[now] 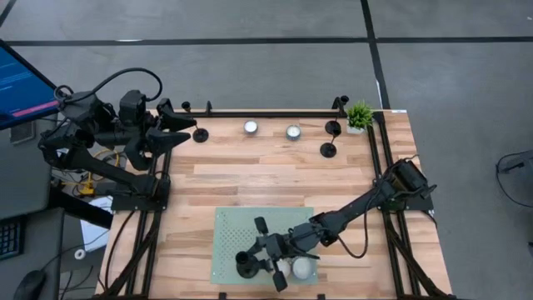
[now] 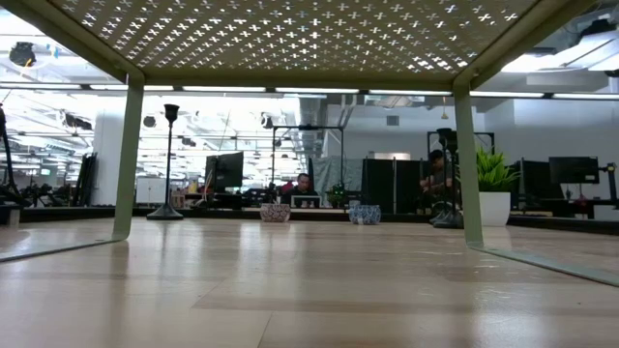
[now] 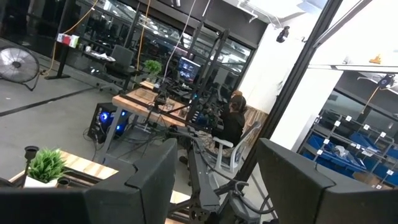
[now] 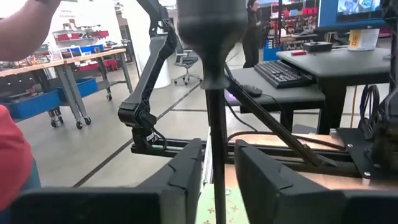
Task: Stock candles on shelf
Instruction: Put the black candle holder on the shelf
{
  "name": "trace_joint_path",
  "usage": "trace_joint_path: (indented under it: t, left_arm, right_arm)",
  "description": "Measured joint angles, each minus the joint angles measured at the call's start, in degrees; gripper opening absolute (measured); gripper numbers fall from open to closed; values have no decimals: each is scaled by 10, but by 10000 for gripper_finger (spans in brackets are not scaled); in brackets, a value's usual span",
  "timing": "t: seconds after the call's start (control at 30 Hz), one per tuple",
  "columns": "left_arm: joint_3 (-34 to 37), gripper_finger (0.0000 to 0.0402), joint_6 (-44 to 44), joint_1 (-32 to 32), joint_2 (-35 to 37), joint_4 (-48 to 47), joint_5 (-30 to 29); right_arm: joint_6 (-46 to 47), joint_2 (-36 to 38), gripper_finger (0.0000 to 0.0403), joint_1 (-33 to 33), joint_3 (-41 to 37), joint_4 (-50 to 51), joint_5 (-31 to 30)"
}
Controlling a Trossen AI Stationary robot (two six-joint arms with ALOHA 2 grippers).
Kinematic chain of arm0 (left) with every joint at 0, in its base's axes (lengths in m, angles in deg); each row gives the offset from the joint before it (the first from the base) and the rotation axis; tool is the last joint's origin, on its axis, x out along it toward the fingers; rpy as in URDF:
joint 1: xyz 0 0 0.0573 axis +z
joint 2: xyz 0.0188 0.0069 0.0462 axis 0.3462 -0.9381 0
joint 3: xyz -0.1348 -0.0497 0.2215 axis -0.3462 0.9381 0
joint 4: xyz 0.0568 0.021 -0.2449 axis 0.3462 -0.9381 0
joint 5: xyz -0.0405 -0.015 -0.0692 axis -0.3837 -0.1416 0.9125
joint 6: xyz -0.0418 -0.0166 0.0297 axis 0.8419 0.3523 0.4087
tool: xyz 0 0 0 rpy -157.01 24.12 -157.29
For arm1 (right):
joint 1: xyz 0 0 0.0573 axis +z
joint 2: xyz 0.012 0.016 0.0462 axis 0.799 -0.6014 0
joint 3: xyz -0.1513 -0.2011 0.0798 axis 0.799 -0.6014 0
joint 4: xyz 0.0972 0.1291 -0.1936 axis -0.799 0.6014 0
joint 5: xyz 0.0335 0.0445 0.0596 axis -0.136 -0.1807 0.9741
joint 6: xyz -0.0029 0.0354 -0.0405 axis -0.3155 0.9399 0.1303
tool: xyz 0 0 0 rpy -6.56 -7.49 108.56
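The pale green perforated shelf (image 1: 233, 225) stands at the table's near edge; the low view looks under its top (image 2: 290, 39). Two white candles rest on its near right part. Two more candles (image 1: 251, 127) (image 1: 293, 132) sit by the far edge. A black candlestick (image 1: 244, 265) stands upright on the shelf's near left part. My right gripper (image 1: 252, 260) is open and level, its fingers either side of the candlestick's thin stem (image 4: 216, 143), with narrow gaps showing. My left gripper (image 1: 190, 132) waits open, raised at the far left.
Three more black candlesticks (image 1: 201, 133) (image 1: 331, 129) (image 1: 329, 150) stand near the far edge, with a small potted plant (image 1: 360, 115) at the far right corner. The shelf's legs (image 2: 131, 155) (image 2: 469, 155) rest on the wooden tabletop. Bare planks lie between the shelf and the far row.
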Motion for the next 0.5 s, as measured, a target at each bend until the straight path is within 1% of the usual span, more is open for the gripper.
trace_joint_path:
  t: [0.17,0.3,0.43,0.5]
  left_arm:
    - [0,222,-4,0,0,0,0]
    - [0,222,-17,0,0,-1,-6]
    - [0,222,-44,0,0,-5,-61]
    - [0,222,-66,0,0,-17,-110]
  right_arm:
    - [9,17,154,5,0,24,-16]
    - [14,47,197,12,0,88,-39]
    - [14,108,219,20,0,175,-69]
    - [15,148,222,24,0,235,-87]
